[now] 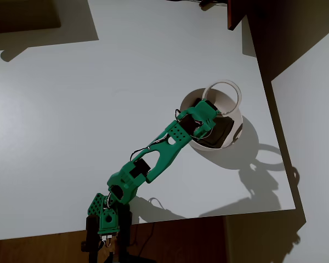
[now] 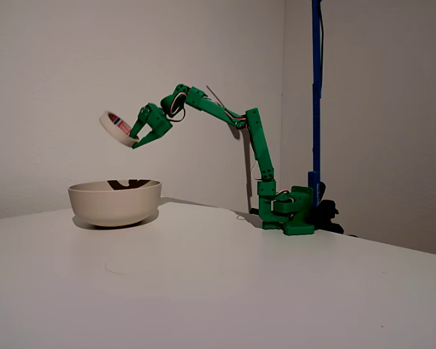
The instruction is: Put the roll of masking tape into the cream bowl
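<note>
Looking down in the overhead view, the green pincer [image 1: 211, 112] is clamped on the roll of masking tape [image 1: 223, 97], holding it over the far edge of the cream bowl [image 1: 200, 147] so it can drop in. In the fixed view, the tape hangs tilted above the bowl on the white tabletop [image 2: 225, 283].

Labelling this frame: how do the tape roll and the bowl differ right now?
The roll of masking tape is a thin, small ring; the cream bowl is much larger and deep. The roll hangs tilted in the gripper; the bowl rests upright on the table. Both are cream-white.
</note>
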You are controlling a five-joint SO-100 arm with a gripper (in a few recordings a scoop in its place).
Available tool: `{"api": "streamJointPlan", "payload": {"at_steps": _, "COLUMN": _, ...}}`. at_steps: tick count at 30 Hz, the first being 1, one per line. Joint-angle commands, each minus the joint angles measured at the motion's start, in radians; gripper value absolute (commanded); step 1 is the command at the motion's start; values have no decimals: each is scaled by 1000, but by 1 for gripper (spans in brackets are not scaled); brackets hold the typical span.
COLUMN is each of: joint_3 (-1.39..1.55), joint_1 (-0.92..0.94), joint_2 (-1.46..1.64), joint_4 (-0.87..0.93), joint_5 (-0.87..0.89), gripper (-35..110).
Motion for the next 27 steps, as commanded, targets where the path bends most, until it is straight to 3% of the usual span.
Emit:
{"api": "streamJointPlan", "payload": {"at_steps": 1, "joint_3": -123, "joint_1": 49, "joint_2": -61, "joint_4": -20, "joint_5": -23, "gripper": -8}}
{"api": "streamJointPlan", "payload": {"at_steps": 7, "joint_3": -244, "joint_1": 91, "joint_2": -221, "joint_4": 28, "joint_5": -58, "gripper": -8}}
{"api": "streamJointPlan", "payload": {"at_steps": 24, "joint_3": -245, "joint_1": 98, "joint_2": -273, "joint_4": 57, "joint_5": -74, "gripper": -8}}
{"api": "streamJointPlan", "payload": {"at_steps": 27, "joint_3": -245, "joint_1": 94, "joint_2": -270, "joint_4": 58, "joint_5": -55, "gripper": -1}}
